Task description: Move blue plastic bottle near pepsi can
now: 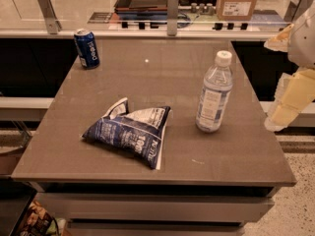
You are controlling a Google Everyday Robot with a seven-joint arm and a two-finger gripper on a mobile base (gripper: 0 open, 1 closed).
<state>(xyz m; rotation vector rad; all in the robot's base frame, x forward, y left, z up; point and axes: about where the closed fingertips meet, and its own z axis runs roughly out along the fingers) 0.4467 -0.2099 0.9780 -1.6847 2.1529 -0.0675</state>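
We are looking at the clear plastic bottle (214,93), which is standing upright on the right half of the worktop (162,77), its long axis running vertical and its white cap pointing up. Our gripper (289,101) is hanging just off the worktop's right edge, beyond the bottle and apart from it. The bottle is therefore lying to the gripper's left, with nothing standing between them. The gripper is spread fully open. The pepsi can (86,48) is standing upright at the far left corner, well apart from the bottle. The snack bag (129,134) is lying near the middle, to the near left of the bottle. We are judging that the coming move calls for a sideways reach leftward to the bottle's upright body, then a carry toward the far left, passing on the far side of the bag.
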